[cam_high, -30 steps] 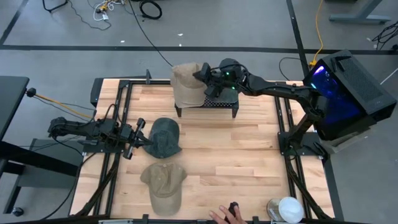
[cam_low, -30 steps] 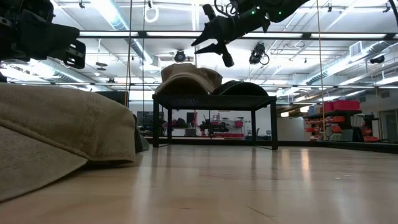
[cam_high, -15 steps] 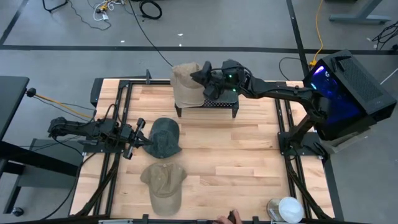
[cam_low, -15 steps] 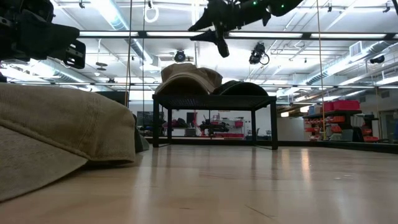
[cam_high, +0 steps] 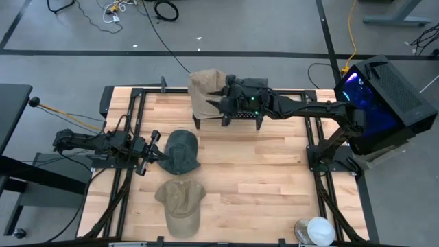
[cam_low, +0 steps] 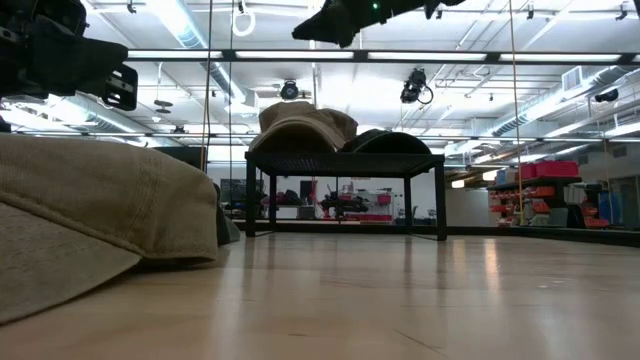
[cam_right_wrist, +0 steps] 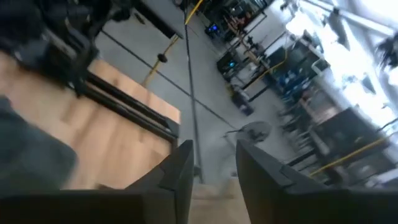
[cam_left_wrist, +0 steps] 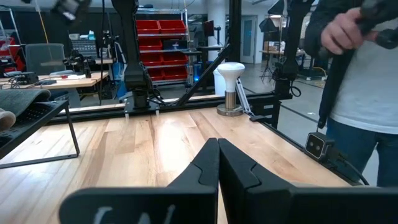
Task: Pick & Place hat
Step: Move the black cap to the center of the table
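Hats are in several places here, on a wooden table (cam_high: 274, 171) that carries everything. A low black rack (cam_high: 243, 115) stands at the far edge of the table, and a tan hat (cam_high: 204, 91) sits on its left end with a dark one (cam_low: 385, 141) beside it. Two more lie flat on the table: a grey-green hat (cam_high: 182, 151) in the middle left, and an olive cap (cam_high: 181, 202) nearer the front edge.

The right arm reaches across the rack, and the right gripper (cam_high: 218, 95) hangs above and just beside the tan hat, fingers parted and holding nothing. The left gripper (cam_high: 152, 147) waits at the left side, well above the table and clear of the grey-green hat, its fingers pressed together and empty.

As a judgement, one placement looks finished: the tan hat rests on the rack and the right gripper is free of it. The grey-green hat and the olive cap are not yet on the rack, so most of the task seems left.

The high view alone shows all the hats on the table and both arms at once. The low view shows that the tan hat truly rests on the rack top, with the right gripper clear above it, and it reveals the dark hat. The left wrist view shows the closed fingers (cam_left_wrist: 205, 171), and a person (cam_left_wrist: 357, 74) standing beyond the table.
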Robot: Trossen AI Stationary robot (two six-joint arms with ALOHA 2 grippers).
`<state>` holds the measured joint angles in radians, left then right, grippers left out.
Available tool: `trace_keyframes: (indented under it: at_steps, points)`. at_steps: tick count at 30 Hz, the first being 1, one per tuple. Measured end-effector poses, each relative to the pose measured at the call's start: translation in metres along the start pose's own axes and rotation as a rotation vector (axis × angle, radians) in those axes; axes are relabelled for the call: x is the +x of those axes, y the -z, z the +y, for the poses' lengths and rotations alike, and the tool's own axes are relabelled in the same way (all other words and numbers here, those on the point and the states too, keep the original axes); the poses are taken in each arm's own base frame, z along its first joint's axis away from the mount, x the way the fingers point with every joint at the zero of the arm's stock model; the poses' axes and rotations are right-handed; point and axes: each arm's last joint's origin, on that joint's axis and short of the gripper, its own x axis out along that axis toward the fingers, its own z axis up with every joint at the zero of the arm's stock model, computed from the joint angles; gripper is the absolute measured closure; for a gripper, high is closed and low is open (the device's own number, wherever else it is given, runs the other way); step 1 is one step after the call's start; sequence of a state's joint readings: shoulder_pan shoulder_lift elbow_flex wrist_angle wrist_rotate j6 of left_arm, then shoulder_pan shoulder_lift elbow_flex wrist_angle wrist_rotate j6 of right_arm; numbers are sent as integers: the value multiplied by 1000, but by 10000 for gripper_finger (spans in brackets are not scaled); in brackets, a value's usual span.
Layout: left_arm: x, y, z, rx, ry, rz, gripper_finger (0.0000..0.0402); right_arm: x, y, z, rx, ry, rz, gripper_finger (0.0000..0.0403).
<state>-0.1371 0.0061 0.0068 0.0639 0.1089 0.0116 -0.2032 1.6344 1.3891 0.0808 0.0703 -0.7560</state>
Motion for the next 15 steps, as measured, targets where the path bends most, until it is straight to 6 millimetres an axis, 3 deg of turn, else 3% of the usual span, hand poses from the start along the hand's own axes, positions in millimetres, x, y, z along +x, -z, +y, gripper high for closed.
trace_keyframes:
  at_steps: [15]
  points:
    - [0,0,0,0,0,0,399,-6,-31,37,380,-195,-89,279]
